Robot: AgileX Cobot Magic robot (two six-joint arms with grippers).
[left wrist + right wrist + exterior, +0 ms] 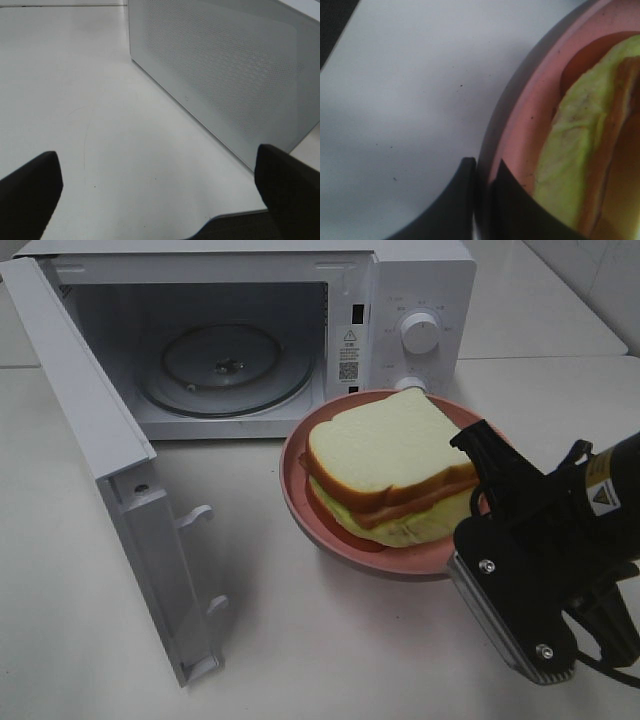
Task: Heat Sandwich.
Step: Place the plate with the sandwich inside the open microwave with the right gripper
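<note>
The sandwich [390, 470], white bread with a reddish filling and green lettuce, lies on a pink round plate [296, 490] just in front of the open microwave [420, 280]. My right gripper [478, 465] comes in from the right and is shut on the plate's near-right rim. The right wrist view shows its two fingers [465, 200] pinching the pink rim [520, 125], with the sandwich's lettuce edge [575, 150] beside them. My left gripper [160, 192] is open and holds nothing, facing the outer side of the microwave door [225, 75]. It does not show in the high view.
The microwave door [90, 430] swings out wide to the left, reaching toward the table's front. Inside sits a glass turntable [225, 365]. Knobs [420, 332] are on the right panel. White tabletop [300, 640] surrounds the plate.
</note>
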